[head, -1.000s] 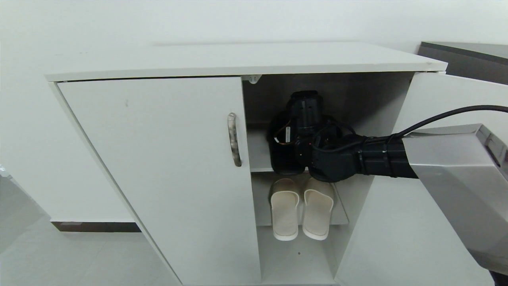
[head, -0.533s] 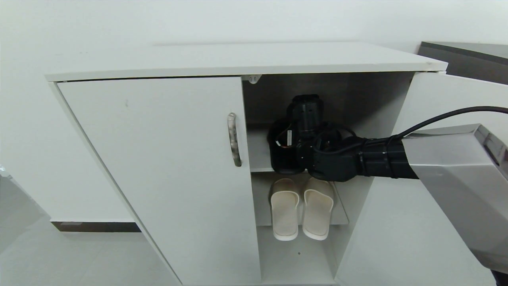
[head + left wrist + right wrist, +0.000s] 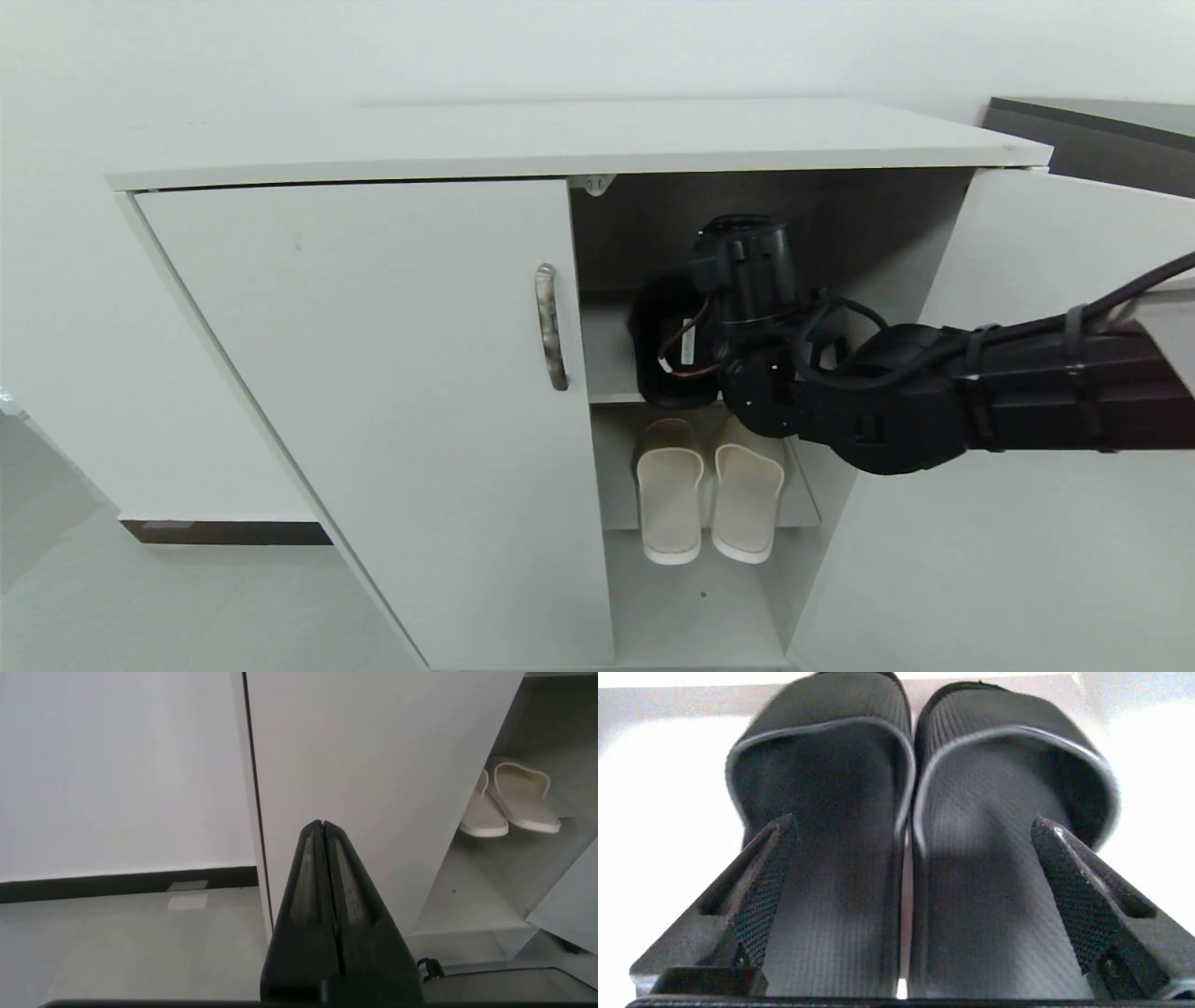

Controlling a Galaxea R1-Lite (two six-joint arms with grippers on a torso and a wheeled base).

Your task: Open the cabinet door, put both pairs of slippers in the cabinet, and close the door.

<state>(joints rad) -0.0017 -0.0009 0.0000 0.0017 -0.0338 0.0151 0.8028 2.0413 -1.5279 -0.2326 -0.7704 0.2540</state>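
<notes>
Here's the cabinet [image 3: 560,140], with its left door [image 3: 373,373] shut and the metal handle [image 3: 551,327] upright along its inner edge. The right door [image 3: 1027,243] is swung wide open. On the upper shelf [image 3: 605,359] sits the pair of black slippers [image 3: 667,378], side by side and touching along their inner edges, toes pointing to the back. The right arm reaches in through the open side. Its end effector [image 3: 910,833] is spread wide, one finger [image 3: 757,896] on each outer flank of the black pair, so it straddles both slippers. From this close it's hard to say whether the pads are actually touching the rubber. One level down, on the lower shelf [image 3: 805,509], the cream slippers [image 3: 670,504] lie neatly together with their heels just over the front lip. The left end effector [image 3: 322,831] hangs outside, in front of the shut door, with its two fingers pressed flat together and gripping nothing
</notes>
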